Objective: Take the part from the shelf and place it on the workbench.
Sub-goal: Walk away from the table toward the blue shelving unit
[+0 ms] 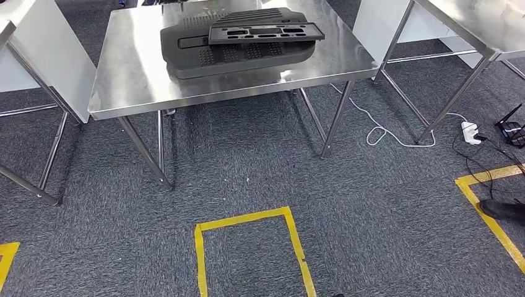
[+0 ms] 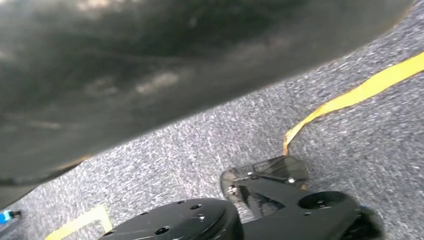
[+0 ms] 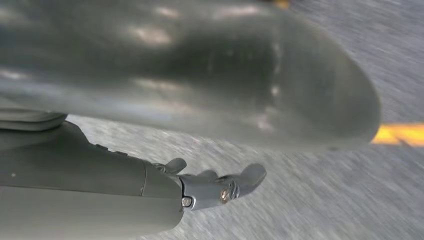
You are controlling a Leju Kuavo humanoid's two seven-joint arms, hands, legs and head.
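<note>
Head view: two dark parts [image 1: 238, 40] are seen stacked on the steel counter [image 1: 133, 80], a flat slotted panel [image 1: 266, 32] lying on top of a larger ribbed one, with neighbouring tables at both sides, a yellow tape square [image 1: 251, 247] marked on the grey carpet [image 1: 247, 161] in front, and a white cable [image 1: 381, 133] trailing to a plug at the right. In the right wrist view the right hand [image 3: 220, 185] is seen above blurred carpet with its fingers extended and nothing held. In the left wrist view a large dark blurred surface is shown over carpet and yellow tape, and the state of the left hand cannot be told.
</note>
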